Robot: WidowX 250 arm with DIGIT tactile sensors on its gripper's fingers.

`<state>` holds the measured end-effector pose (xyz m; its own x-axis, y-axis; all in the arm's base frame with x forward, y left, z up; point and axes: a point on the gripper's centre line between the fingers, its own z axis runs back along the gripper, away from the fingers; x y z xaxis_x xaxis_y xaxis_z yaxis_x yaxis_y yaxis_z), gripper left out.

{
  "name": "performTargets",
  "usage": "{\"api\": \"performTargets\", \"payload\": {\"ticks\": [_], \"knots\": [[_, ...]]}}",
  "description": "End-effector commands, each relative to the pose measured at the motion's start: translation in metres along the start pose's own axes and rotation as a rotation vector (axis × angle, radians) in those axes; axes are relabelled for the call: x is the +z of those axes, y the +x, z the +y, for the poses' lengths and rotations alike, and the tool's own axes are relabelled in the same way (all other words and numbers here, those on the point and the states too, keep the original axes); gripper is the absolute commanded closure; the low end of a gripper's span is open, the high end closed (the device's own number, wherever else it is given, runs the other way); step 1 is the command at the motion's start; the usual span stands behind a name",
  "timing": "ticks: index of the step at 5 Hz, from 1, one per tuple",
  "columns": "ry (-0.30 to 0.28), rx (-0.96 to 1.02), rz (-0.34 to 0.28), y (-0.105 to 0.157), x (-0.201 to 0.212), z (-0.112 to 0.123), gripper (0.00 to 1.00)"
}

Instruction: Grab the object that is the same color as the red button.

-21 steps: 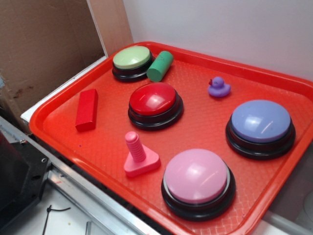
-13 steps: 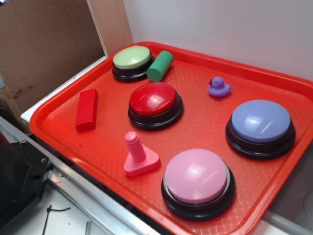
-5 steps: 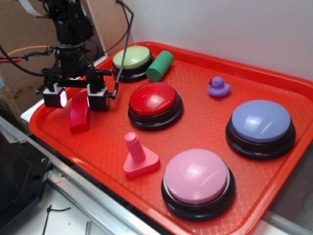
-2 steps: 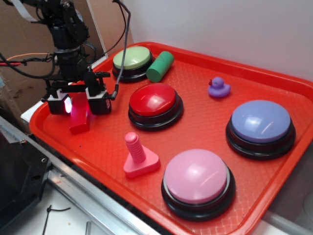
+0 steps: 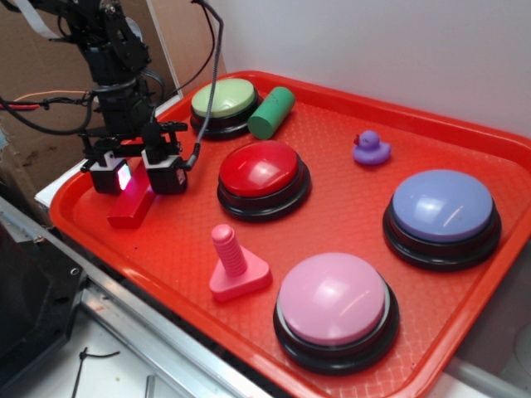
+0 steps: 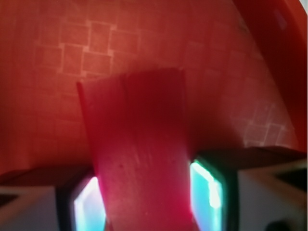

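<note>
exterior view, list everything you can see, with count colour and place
plastic textured tray: 1, red, holds everything
small matte rectangular block: 1, red, tray's left edge, between the gripper's fingers
glossy dome button on black base: 1, red, left of centre
dome button: 1, pale green, far left corner
dome button: 1, pink, near edge
dome button: 1, lavender, right side
cylinder: 1, green, touching the pale green button
bolt-shaped piece: 1, pink, near edge
toy duck: 1, purple, far side
gripper: 1, black, closed on the block
</note>
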<state>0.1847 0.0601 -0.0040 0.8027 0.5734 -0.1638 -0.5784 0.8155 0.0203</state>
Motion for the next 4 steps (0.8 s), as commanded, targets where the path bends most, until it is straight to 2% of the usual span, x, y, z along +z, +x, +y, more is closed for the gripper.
{"api": "performTargets", "payload": {"ticks": [1, 2, 3, 4], "knots": [[-0.029, -0.434, -0.155, -0.018, 0.092, -0.005, 1.00], [-0.032, -0.559, -0.143, -0.043, 0.139, -0.020, 1.00], [-0.051, -0.574, -0.131, -0.056, 0.188, -0.022, 1.00], [-0.013, -0.501, -0.176, -0.060, 0.204, -0.022, 1.00]]}}
